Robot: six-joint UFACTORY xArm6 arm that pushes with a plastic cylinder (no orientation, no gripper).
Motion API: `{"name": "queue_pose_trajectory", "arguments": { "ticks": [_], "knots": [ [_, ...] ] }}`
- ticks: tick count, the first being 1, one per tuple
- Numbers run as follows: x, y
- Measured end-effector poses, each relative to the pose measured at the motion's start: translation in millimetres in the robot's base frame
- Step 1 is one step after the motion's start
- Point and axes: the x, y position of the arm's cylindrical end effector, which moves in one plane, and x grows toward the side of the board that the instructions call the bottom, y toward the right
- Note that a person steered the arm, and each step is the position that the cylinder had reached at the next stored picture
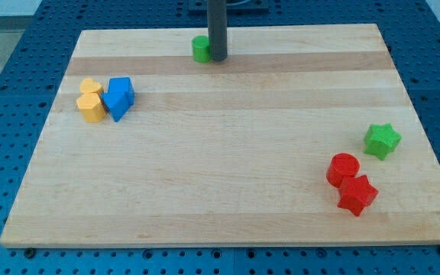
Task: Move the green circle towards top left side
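The green circle [200, 49] is a short green cylinder near the top edge of the wooden board [228, 191], a little left of centre. My tip [218, 58] is the lower end of the dark rod coming down from the view's top. It stands right against the green circle's right side and partly hides it.
Two yellow blocks [91, 101] and two blue blocks [118, 98] cluster at the view's left. A green star [381, 140] sits at the right, with a red cylinder [343, 169] and a red star [357, 195] below it. Blue pegboard surrounds the board.
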Motion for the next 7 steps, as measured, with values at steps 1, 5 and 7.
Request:
{"name": "queue_pose_trajectory", "arguments": {
  "ticks": [1,5,7],
  "knots": [
    [-15,-12],
    [-13,-86],
    [8,-117]
  ]
}}
